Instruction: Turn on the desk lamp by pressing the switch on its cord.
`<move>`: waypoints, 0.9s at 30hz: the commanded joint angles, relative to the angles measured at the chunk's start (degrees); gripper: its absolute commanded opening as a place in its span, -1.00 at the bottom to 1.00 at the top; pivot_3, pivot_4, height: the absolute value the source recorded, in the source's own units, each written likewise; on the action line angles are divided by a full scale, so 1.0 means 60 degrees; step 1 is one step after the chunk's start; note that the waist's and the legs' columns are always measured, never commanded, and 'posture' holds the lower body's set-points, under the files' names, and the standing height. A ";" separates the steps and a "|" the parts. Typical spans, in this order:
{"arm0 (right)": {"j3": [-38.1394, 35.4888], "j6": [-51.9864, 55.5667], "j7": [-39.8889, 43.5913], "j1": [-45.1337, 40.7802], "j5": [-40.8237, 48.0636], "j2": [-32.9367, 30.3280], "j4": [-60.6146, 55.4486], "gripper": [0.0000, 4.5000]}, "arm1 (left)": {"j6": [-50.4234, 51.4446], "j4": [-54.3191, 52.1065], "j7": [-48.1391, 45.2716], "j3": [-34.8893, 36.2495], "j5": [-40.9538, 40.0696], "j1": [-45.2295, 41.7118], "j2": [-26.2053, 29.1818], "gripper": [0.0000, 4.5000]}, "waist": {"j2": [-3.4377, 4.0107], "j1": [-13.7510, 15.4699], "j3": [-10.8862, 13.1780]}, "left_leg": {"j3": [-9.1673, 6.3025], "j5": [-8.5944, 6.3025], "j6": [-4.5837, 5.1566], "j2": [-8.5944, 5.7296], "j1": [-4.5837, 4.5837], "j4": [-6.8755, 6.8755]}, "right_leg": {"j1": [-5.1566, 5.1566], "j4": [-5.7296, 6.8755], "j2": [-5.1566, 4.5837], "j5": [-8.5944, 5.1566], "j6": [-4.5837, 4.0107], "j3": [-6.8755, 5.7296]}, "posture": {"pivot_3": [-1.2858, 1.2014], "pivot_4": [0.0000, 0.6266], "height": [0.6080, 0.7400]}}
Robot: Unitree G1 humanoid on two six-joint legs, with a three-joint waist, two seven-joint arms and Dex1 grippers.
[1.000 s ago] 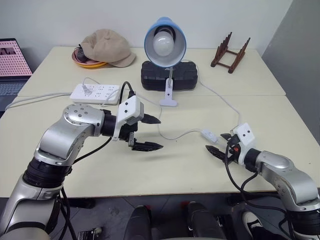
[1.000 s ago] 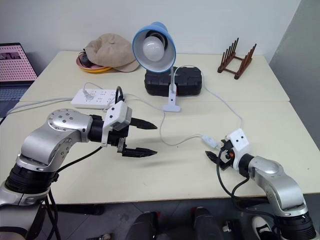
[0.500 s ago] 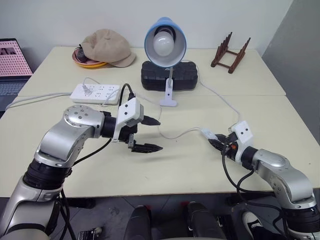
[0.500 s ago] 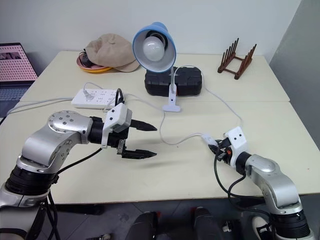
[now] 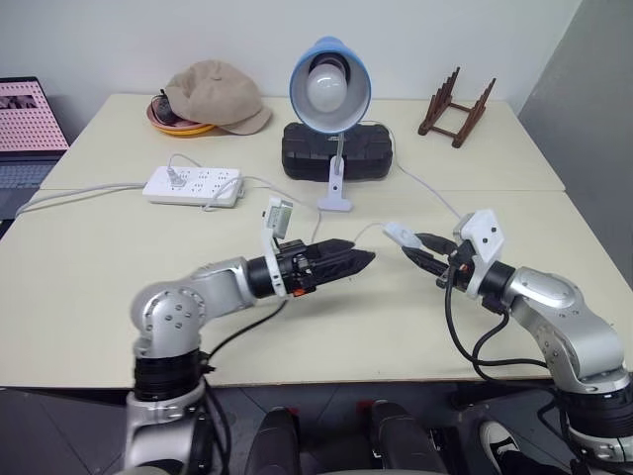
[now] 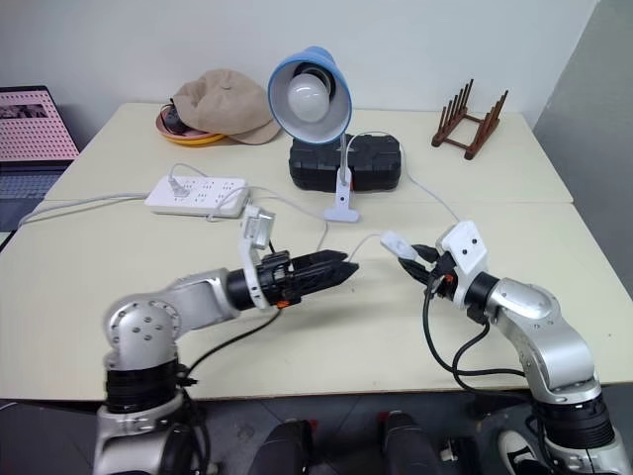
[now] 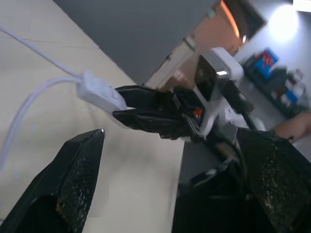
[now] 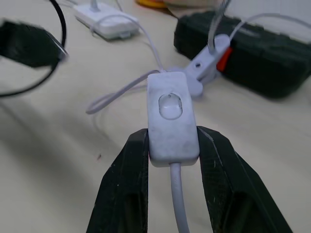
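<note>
Nearest the robot, the left gripper [image 5: 364, 259] points across toward the right arm, its 2 black fingers [image 7: 73, 160] standing apart with nothing between them, the tips close to but not touching the switch [image 5: 399, 235]. The right gripper [image 5: 420, 250] has its 2 fingers clamped on the sides of the switch near its trailing end, holding it lifted off the table [image 5: 89, 287], with the oval rocker button [image 8: 170, 105] facing up and uncovered. From the switch the cord [image 5: 439, 198] loops down to the table and runs back to the desk lamp [image 5: 329, 87], which stands by its white clip base in front of a black case [image 5: 336, 150]; its bulb looks unlit, so the press is judged not yet made. Farther back lie a power strip [image 5: 194, 185], a tan cap [image 5: 213, 95] and a wooden rack [image 5: 455, 105]. To do the step well, the right grip should stay firm and steady so the switch does not twist or slip, and 1 left fingertip should come squarely onto the raised end of the rocker, pushing against the support of the right fingers rather than sideways. A glancing touch on the switch body or on the cord would likely only swing it; bringing the left fingers together first may give a stiffer, more precise tip.
</note>
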 commanded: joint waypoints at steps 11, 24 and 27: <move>0.0298 -0.0912 0.0966 -0.0023 0.0365 0.0032 -0.0873 -0.52 | -0.0879 0.0949 0.1115 0.0016 -0.0389 -0.0392 -0.1322 1.00 | 0.0003 0.0016 -0.0001 | 0.0004 0.0000 -0.0001 -0.0006 0.0000 0.0001 | 0.0000 -0.0003 -0.0002 -0.0013 -0.0024 0.0005 | 0.03 -0.52 1.00; 0.0234 -0.1030 0.0864 0.0172 0.0292 0.0023 -0.0923 -0.52 | -0.0806 0.0751 0.1181 -0.0023 -0.1120 -0.0204 -0.1110 0.43 | 0.0003 0.0016 -0.0001 | 0.0004 0.0000 -0.0002 -0.0008 -0.0002 -0.0005 | 0.0000 -0.0011 -0.0003 -0.0018 -0.0033 0.0005 | 0.03 -0.52 1.00; 0.0238 -0.1028 0.0814 0.0150 0.0275 0.0038 -0.0911 -0.52 | -0.0819 0.0761 0.1201 -0.0067 -0.1218 -0.0199 -0.1039 0.18 | 0.0003 0.0014 -0.0001 | 0.0004 0.0000 -0.0002 -0.0008 -0.0001 -0.0002 | 0.0000 -0.0011 -0.0004 -0.0022 -0.0040 0.0006 | 0.03 -0.52 1.00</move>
